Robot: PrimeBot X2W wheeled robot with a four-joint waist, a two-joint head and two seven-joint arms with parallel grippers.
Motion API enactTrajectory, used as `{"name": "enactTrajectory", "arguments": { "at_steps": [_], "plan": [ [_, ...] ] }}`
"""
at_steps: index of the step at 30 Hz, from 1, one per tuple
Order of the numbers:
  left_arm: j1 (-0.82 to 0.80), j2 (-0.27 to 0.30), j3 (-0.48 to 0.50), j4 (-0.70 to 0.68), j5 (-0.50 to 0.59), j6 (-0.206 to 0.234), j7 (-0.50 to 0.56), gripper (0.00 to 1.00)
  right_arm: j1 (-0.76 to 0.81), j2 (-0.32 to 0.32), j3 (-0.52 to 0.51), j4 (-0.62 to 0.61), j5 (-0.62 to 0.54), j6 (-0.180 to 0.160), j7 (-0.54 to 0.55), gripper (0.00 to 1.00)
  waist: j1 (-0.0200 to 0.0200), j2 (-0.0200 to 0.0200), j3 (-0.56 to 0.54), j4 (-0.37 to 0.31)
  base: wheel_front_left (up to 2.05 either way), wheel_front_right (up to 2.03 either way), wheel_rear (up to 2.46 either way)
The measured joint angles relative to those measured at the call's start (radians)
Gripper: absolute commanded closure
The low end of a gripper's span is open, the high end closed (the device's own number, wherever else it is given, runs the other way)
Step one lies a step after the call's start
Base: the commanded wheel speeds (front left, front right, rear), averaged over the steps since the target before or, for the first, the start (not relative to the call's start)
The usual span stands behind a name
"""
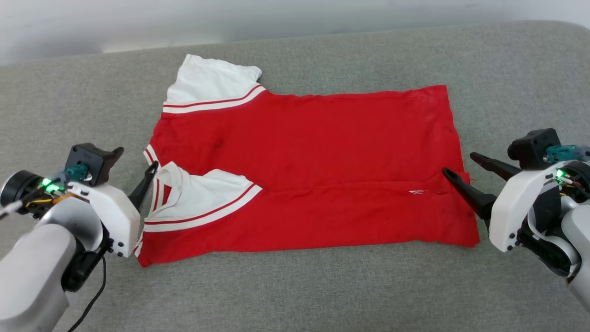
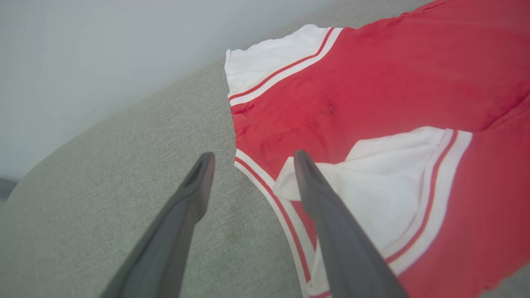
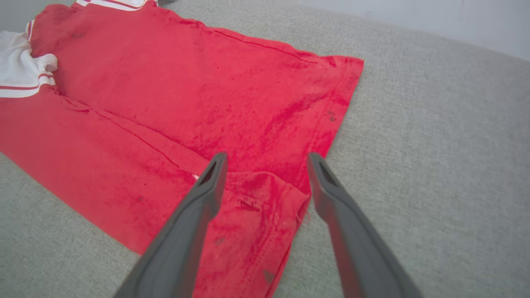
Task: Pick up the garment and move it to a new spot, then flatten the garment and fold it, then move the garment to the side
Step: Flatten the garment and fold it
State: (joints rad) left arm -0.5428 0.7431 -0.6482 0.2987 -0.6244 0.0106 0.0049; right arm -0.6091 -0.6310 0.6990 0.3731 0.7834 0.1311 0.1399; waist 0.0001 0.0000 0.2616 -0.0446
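The red T-shirt [image 1: 313, 152] lay flat on the grey cushion [image 1: 295, 286], near edge folded over. The left gripper [image 2: 253, 165] gaped at its collar end and the right gripper [image 1: 458, 162] at its hem. I'd pinch both corners evenly.

Reaches in low from both sides on pale forearms [image 1: 32, 272]; holds left gripper [image 2: 253, 156] and right gripper [image 3: 268, 157] with fingers [image 2: 331, 231] spread apart, tips angled inward.
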Motion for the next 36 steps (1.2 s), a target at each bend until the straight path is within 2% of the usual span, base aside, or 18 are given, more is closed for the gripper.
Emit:
{"name": "enactTrajectory", "arguments": {
  "at_steps": [4, 10, 15, 20, 30, 34, 35, 36],
  "plan": [
    [-0.025, 0.021, 0.005, -0.055, -0.065, -0.029, 0.123, 0.0, 0.017, -0.007, -0.009, -0.014, 0.0, 0.0, -0.007, 0.0, 0.0, 0.0, -0.016, 0.013, 0.0, 0.0, 0.0],
    [-0.065, 0.058, -0.008, -0.096, -0.192, -0.071, 0.394, 0.0, 0.024, 0.0, -0.011, -0.035, -0.008, 0.0, -0.002, 0.0, -0.0001, 0.0, -0.029, 0.018, 0.0, 0.0, 0.0],
    [-0.081, 0.098, -0.035, -0.131, -0.299, -0.09, 0.621, 0.0, 0.023, 0.012, -0.009, -0.044, -0.01, 0.0, 0.003, 0.0, -0.0001, 0.0, -0.028, 0.009, 0.0, 0.0, 0.0],
    [-0.081, 0.127, -0.067, -0.151, -0.361, -0.09, 0.78, 0.0, 0.019, 0.021, -0.001, -0.048, -0.013, 0.0, 0.016, 0.0, 0.0, 0.0, -0.019, -0.003, 0.0, 0.0, 0.0],
    [-0.055, 0.096, -0.101, -0.079, -0.4, -0.08, 0.838, 0.0, -0.019, 0.038, 0.032, -0.045, -0.006, 0.0, 0.035, 0.0, -0.0001, 0.0, 0.019, -0.03, 0.0, 0.0, 0.0],
    [-0.059, 0.096, -0.124, -0.047, -0.391, -0.096, 0.858, 0.0, -0.039, 0.041, 0.049, -0.037, 0.001, 0.0, 0.036, 0.0, -0.0001, 0.0, 0.028, -0.04, 0.0, 0.0, 0.0],
    [-0.061, 0.095, -0.125, -0.041, -0.391, -0.1, 0.859, 0.32, -0.045, 0.041, 0.053, -0.036, 0.001, 0.0, 0.037, 0.0, -0.0001, 0.0, 0.029, -0.042, 0.0, 0.0, 0.0],
    [-0.062, 0.093, -0.126, -0.036, -0.392, -0.104, 0.858, 0.77, -0.051, 0.04, 0.056, -0.035, 0.001, 0.0, 0.038, 0.0, -0.0001, 0.0, 0.029, -0.042, 0.0, 0.0, 0.0]
  ]
}}
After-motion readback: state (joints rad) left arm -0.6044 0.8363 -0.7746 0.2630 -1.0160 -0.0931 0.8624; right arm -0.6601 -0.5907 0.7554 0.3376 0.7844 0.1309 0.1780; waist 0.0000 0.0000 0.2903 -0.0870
